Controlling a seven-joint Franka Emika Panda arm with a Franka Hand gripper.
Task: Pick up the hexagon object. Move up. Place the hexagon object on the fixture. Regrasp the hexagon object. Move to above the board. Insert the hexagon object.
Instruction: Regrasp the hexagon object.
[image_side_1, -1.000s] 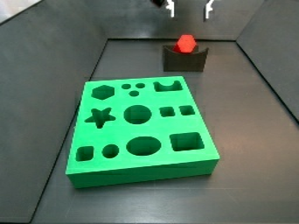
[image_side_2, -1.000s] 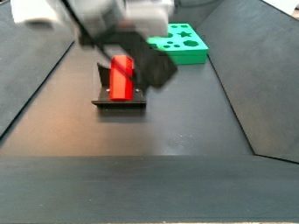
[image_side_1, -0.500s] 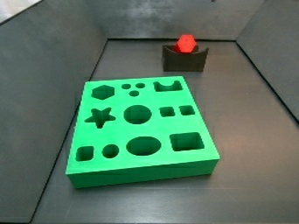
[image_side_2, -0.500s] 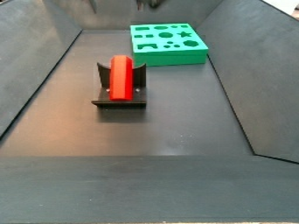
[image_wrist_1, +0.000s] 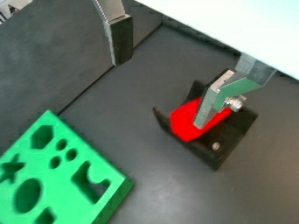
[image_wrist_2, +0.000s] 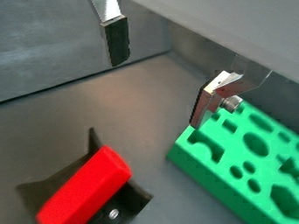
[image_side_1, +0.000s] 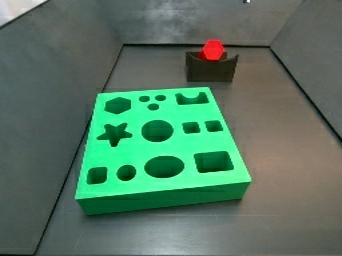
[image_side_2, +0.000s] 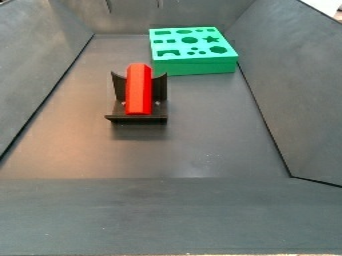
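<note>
The gripper (image_wrist_1: 173, 54) is hanging well above the floor with its two silver fingers (image_wrist_2: 114, 35) spread wide apart, and nothing is sitting between them or touching them. It is showing clearly only in both wrist views; in both side views it is out of frame but for its fingertips at the top edge, so the arm's pose cannot be told beyond the wrist cameras looking down from high over the scene.

The red bar (image_side_2: 139, 86) is lying lengthwise in the notch of the dark fixture (image_side_2: 115, 114), well apart from the fingers. In a side view its end (image_side_1: 211, 48) is sticking up above the fixture (image_side_1: 211, 68) at the far end of the floor. The green board (image_side_1: 160, 152) is lying flat, apart from the fixture, with its shaped holes all showing open. In a wrist view the board (image_wrist_2: 243, 161) is sitting beside the bar (image_wrist_2: 84, 185).
</note>
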